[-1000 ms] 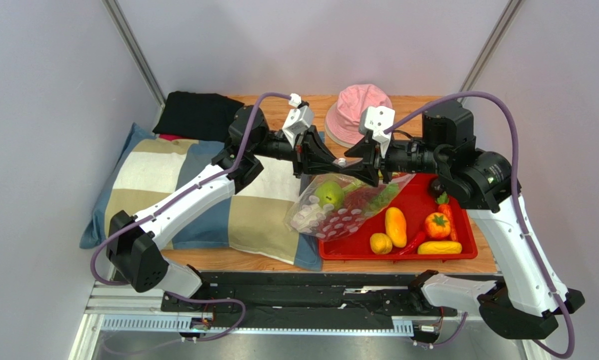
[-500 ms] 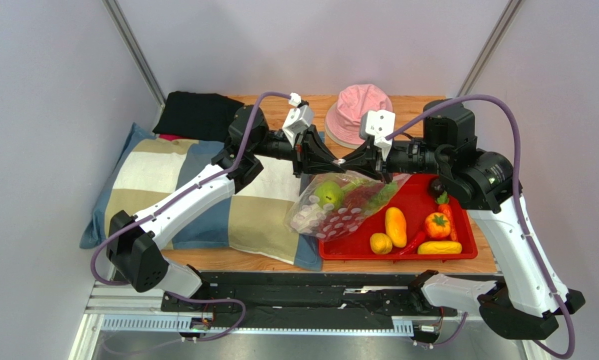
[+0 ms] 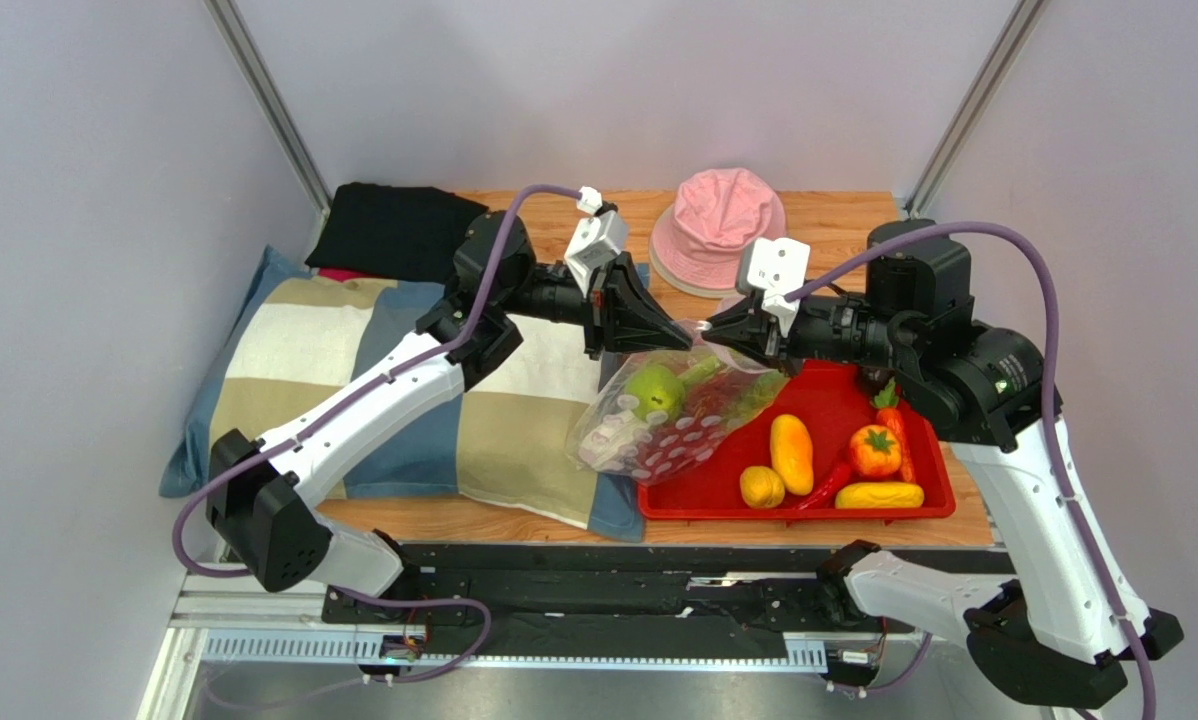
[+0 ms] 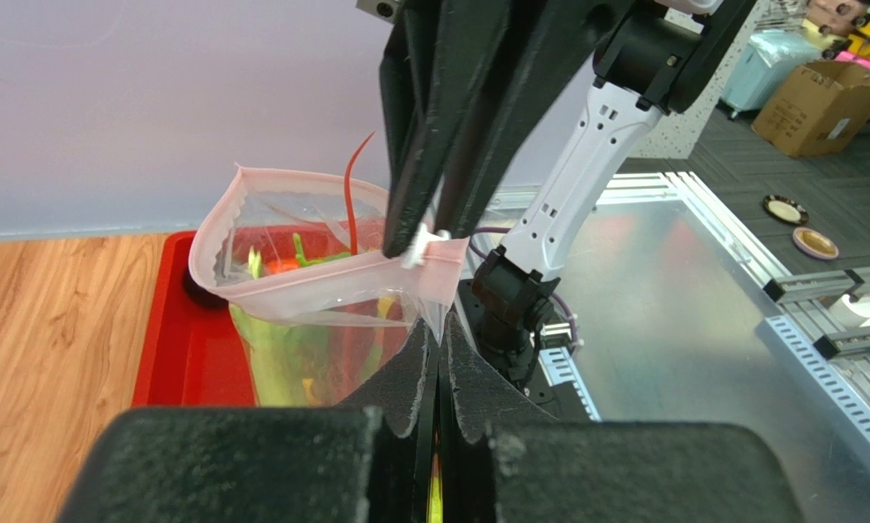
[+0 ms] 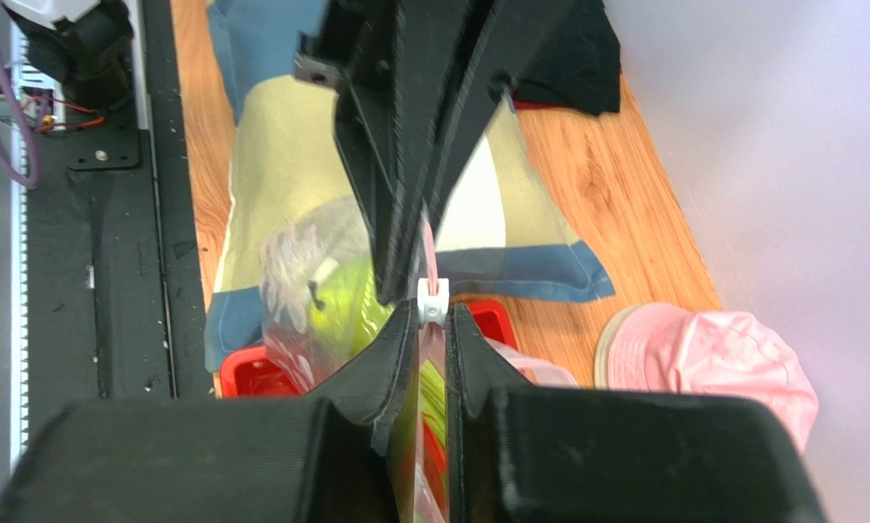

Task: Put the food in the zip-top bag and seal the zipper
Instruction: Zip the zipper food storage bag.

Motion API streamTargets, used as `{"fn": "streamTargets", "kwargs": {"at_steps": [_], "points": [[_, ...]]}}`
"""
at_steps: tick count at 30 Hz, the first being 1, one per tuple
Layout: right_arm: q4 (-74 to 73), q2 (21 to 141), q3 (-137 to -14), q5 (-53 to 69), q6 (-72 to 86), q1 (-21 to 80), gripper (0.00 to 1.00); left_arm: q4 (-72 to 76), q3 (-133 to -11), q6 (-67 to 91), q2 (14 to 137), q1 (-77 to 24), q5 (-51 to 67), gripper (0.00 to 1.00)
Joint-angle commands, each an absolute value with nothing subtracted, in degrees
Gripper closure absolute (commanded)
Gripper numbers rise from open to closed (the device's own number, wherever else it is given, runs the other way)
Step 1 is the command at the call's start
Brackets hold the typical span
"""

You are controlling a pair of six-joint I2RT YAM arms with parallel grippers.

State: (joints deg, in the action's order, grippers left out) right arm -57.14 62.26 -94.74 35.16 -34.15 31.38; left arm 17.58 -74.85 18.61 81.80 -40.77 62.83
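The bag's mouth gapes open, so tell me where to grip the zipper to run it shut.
Grip the small white slider on the zipper, at the end pinched by the left pincer. Come from the right, opposite that pincer, straddling the thin strip, as the right pincer does now; the unsealed stretch runs that way.

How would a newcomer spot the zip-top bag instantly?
Find the red tray on the right. The zip-top bag hangs above its left edge, beside the checked pillow. Alone here, it is clear plastic with white dots, a green apple inside.
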Motion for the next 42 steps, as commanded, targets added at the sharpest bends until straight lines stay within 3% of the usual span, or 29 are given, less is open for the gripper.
{"fn": "streamTargets", "kwargs": {"at_steps": [1,11,24,42], "points": [[-61.17,60.47,-93.17,30.94,-36.65,28.04,1.0,20.3,-79.28,17.4,75.85,-39.55,64.16,1.0],[-63.19,58.8,-91.23,29.88,-39.81,25.14,1.0,18.81,-80.5,15.91,74.09,-38.59,61.44,1.0],[-71.45,57.13,-88.77,31.73,-47.46,8.28,1.0,20.65,-79.8,17.13,72.6,-34.72,58.01,1.0],[-77.52,55.9,-85.16,32.87,-56.43,-4.13,1.0,23.99,-79.8,21.36,74.61,-30.67,57.65,1.0]]}}
